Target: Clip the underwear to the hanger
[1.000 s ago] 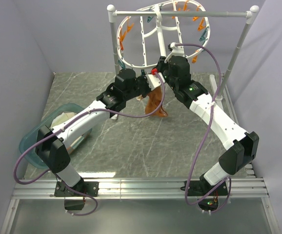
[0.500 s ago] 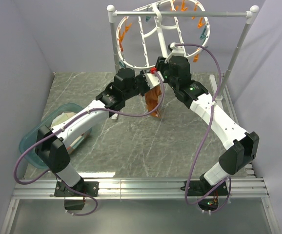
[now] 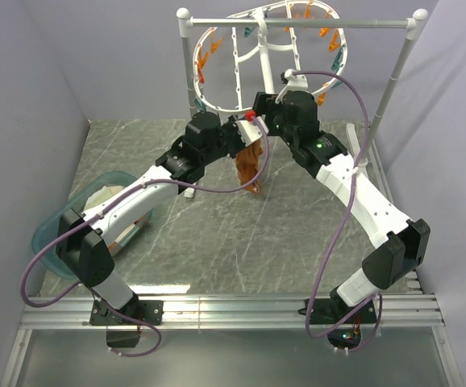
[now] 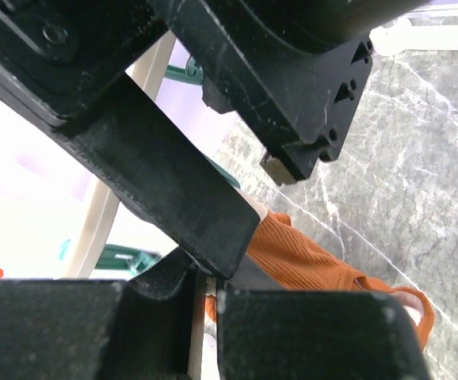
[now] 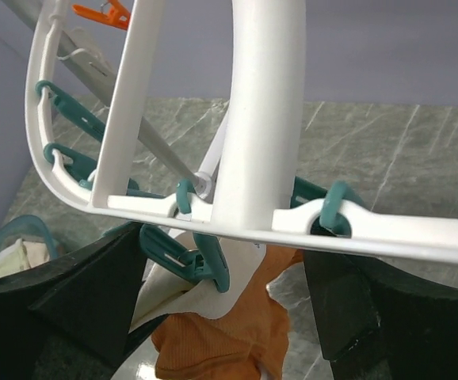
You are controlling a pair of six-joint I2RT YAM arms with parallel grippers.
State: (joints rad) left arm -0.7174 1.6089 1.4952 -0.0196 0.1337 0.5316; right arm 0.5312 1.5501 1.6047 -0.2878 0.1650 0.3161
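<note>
The white oval hanger point(image 3: 257, 56) hangs from the rail at the back, and its rim point(image 5: 261, 119) crosses the right wrist view. A teal clothespin point(image 5: 189, 257) on that rim bites the cream waistband of the rust-orange underwear point(image 5: 221, 340), which droops below it point(image 3: 251, 165). My right gripper point(image 5: 221, 309) stands open, one finger on each side of the pin and touching nothing. My left gripper point(image 4: 207, 317) is shut on the underwear point(image 4: 308, 257), with a strip of cream trim pinched between its jaws just under the rim point(image 3: 245, 135).
A teal basin point(image 3: 56, 234) holding pale cloth point(image 3: 104, 193) sits at the table's left edge. The metal pole stand point(image 3: 394, 72) carries the hanger, its right leg close to my right arm. More teal and orange pins ring the hanger.
My right gripper has opened wide and come off the teal clothespin, which now clamps the waistband. The underwear has drawn in to hang straighter. My left gripper stayed shut.
</note>
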